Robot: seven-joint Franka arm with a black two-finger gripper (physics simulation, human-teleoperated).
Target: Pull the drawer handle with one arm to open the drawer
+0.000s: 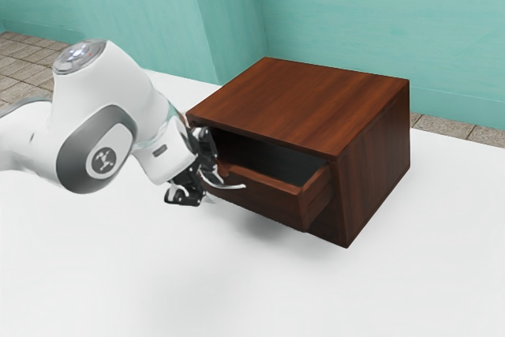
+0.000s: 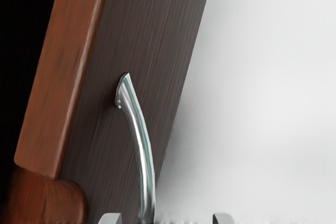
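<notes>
A flat white table (image 1: pixel 118 290) is carrying a dark reddish-brown wooden box cabinet (image 1: pixel 316 104) toward the exterior view's right, far side. The white seven-joint arm (image 1: pixel 102 132) is reaching in from the exterior view's left. The matching wooden drawer (image 1: pixel 272 187) is sticking partway out of the cabinet, toward the near left. The black two-finger gripper (image 1: pixel 196 187) is standing released, its fingertips (image 2: pixel 110 217) straddling the curved silver metal handle (image 2: pixel 137 129) on the drawer's front, without clamping it.

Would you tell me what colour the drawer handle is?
The handle is shiny silver, clearest in the wrist view.
</notes>
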